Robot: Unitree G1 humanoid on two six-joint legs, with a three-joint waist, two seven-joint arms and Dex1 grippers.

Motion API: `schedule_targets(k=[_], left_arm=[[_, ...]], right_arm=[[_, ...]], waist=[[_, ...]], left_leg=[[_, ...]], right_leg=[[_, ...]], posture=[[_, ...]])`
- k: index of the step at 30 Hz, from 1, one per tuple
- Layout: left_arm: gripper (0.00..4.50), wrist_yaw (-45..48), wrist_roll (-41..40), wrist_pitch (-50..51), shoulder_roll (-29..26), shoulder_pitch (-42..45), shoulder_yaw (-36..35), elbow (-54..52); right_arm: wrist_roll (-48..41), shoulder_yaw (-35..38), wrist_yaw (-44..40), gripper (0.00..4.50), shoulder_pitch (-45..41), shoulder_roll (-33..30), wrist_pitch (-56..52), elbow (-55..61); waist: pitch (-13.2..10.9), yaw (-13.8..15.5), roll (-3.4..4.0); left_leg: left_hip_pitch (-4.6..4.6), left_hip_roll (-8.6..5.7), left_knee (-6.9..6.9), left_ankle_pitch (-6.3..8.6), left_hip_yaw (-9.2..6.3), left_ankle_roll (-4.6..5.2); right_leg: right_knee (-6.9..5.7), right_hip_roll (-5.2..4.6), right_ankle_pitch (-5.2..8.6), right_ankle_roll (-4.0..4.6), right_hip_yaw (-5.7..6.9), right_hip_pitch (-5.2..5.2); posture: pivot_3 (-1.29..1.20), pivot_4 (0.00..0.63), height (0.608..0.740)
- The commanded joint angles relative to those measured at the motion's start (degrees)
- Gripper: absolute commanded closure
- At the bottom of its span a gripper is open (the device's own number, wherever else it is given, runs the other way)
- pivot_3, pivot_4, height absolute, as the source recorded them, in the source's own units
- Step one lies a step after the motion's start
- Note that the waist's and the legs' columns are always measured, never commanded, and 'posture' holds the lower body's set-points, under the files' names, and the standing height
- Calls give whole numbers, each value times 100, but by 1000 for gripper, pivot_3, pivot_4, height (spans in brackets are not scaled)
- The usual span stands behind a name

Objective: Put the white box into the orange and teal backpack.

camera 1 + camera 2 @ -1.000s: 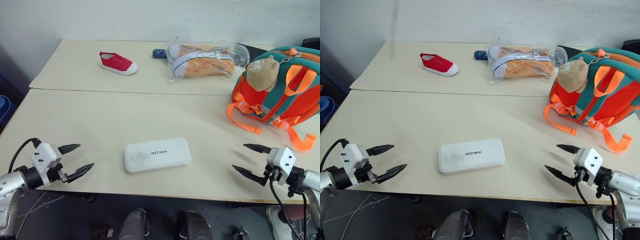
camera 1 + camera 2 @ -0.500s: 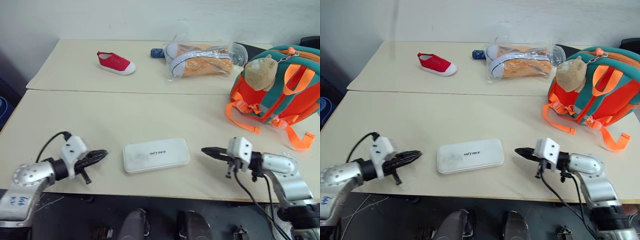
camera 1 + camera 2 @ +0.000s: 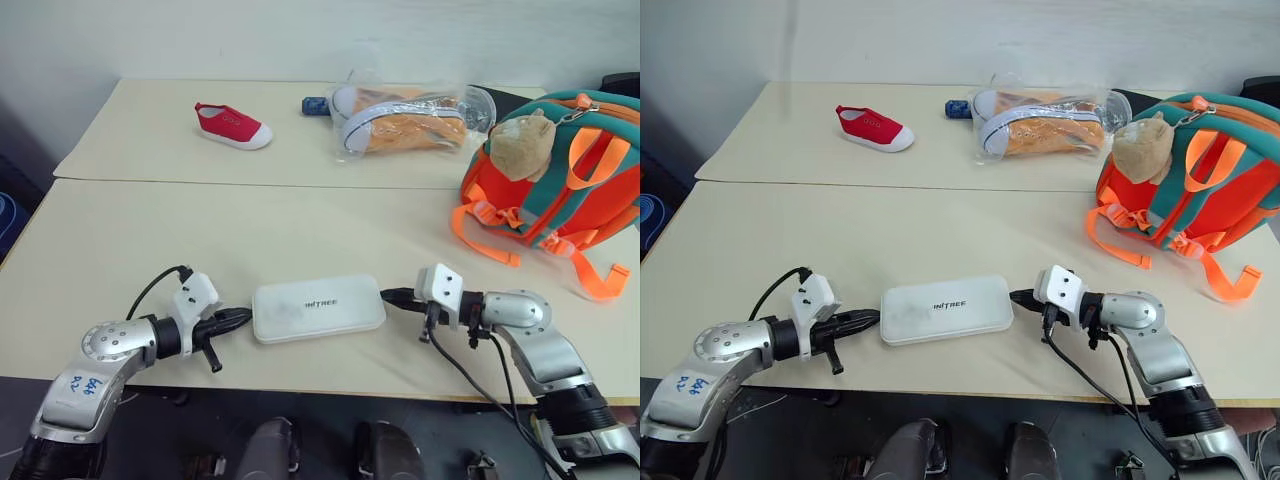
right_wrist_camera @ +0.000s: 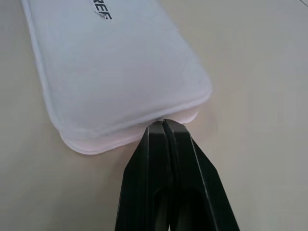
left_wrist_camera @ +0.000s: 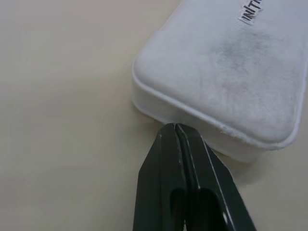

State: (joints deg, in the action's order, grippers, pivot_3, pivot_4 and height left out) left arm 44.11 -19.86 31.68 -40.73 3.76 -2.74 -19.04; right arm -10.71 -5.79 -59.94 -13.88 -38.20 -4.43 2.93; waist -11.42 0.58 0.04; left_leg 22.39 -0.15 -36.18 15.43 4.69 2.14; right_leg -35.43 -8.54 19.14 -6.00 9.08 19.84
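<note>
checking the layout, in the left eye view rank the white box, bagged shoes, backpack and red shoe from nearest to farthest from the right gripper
1. White box: at the right gripper's tips, on its left.
2. Backpack: behind it, to the right.
3. Bagged shoes: far table, straight back.
4. Red shoe: far table, back left.

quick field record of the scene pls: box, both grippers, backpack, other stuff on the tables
white box: flat on the near table, lettering up
left gripper: shut, tips at the box's left end
right gripper: shut, tips at the box's right end
orange and teal backpack: on the table at far right, apart from the box, plush toy on its front
far table: red shoe; clear bag of orange-and-white shoes
box in backpack: not yet
</note>
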Motion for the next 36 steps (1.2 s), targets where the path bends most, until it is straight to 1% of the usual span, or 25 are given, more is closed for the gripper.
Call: schedule_targets(k=[1, 6, 9, 10, 11, 14, 16, 18, 20, 21, 23, 25, 26, 29, 33, 36], left_arm=[[4468, 40, 26, -52, 189, 305, 341, 1], [4468, 66, 207, -219, 461, 686, 628, 405], [4468, 43, 309, -295, 535, 783, 691, 586], [4468, -33, 240, -117, 534, 772, 572, 609], [4294, -91, 42, 256, 512, 756, 375, 600], [3586, -104, -816, 1833, 369, 795, -238, 555], [2954, -70, -1394, 3121, 182, 988, -552, 708], [2334, 121, -1915, 4383, -1, 1363, -771, 1211], [1715, 136, -2187, 5284, 3, 1793, -919, 1719], [1475, 76, -2245, 5637, 90, 2041, -1019, 1979], [825, -99, -2297, 6015, 270, 2494, -1073, 2494], [257, -342, -2345, 6082, 476, 2825, -1096, 2999], [30, -476, -2418, 6082, 483, 2938, -972, 3226], [30, -589, -2821, 6082, 587, 3076, -748, 3486], [30, -1011, -3234, 6082, 870, 3300, -633, 3946], [30, -1252, -3699, 6082, 1055, 3358, -304, 4056]], right_arm=[[-253, 182, -94, 4500, 227, -145, -102, 444], [-297, 669, -11, 4500, 632, -479, -173, 565], [-228, 847, 63, 4500, 823, -604, -109, 554], [-209, 964, 82, 4500, 916, -664, -53, 508], [-190, 1077, 119, 4500, 998, -724, -2, 462], [-190, 1291, 147, 4500, 1152, -867, 79, 410], [-208, 1371, 130, 4500, 1209, -923, 102, 403], [-193, 1384, 93, 4500, 1248, -974, 138, 390], [-147, 1340, 49, 4500, 1253, -990, 192, 376], [-119, 1297, 42, 4500, 1244, -977, 219, 375], [-78, 1155, 26, 4500, 1191, -915, 230, 417], [-41, 1020, 48, 4500, 1123, -848, 204, 448], [-30, 970, 64, 4500, 1094, -827, 201, 445], [49, 771, 76, 4500, 994, -776, 244, 394], [141, 558, 128, 4500, 800, -659, 302, 231], [224, 391, 117, 4500, 553, -535, 390, 11]], waist=[[0, 32, 0], [0, 97, 0], [0, 99, 0], [0, 96, 0], [-1, 90, -1], [-1, 67, -2], [-2, 57, -3], [-3, 58, -4], [-3, 76, -5], [-3, 77, -5], [-4, 80, -7], [-3, 91, -7], [-3, 104, -8], [-3, 98, -8], [-2, 110, -9], [-2, 107, -9]], left_leg=[[0, 0, -1, -1, 0, 1], [0, -3, -3, 0, 1, 3], [1, -2, -2, 0, 1, 4], [1, -2, -1, 0, 1, 4], [1, -2, -2, 0, 1, 4], [0, 0, 0, 0, 2, 4], [-4, 4, -3, -2, 2, 0], [-11, 7, -3, -6, 2, -6], [-16, 6, -5, -10, 2, -8], [-14, 6, -4, -11, 1, -9], [-14, 3, -4, -11, 1, -9], [-14, -1, -3, -11, 1, -10], [-14, -1, -3, -12, 1, -10], [-16, -6, -4, -12, -2, -10], [-16, -7, -11, -13, -7, -10], [-16, -10, -15, -13, -8, -10]], right_leg=[[0, 0, 0, 0, 0, 0], [4, -3, 0, 0, -2, 1], [20, -1, 0, 0, 0, -1], [24, -1, 0, 0, 0, -1], [23, 0, 0, 0, 0, -1], [19, 2, 0, 0, 0, -1], [7, 4, 0, 0, -1, -1], [3, 5, 1, 1, -3, -1], [-8, 6, 4, 4, -5, -1], [-8, 6, 4, 5, -7, 1], [-9, 6, 5, 4, -10, 1], [-12, 6, 5, 4, -10, -1], [-13, 6, 5, 4, -10, -2], [-16, 3, 5, 4, -10, -9], [-13, 2, 5, 3, -9, -16], [-13, 0, 5, 3, -9, -19]], posture=[[0, 150, 740], [0, 150, 740], [0, 150, 740], [0, 150, 740], [0, 150, 740], [0, 150, 740], [0, 150, 740], [0, 150, 740], [0, 150, 740], [0, 150, 740], [0, 150, 740], [0, 150, 740], [0, 150, 740], [0, 150, 740], [0, 150, 740], [0, 150, 740]])
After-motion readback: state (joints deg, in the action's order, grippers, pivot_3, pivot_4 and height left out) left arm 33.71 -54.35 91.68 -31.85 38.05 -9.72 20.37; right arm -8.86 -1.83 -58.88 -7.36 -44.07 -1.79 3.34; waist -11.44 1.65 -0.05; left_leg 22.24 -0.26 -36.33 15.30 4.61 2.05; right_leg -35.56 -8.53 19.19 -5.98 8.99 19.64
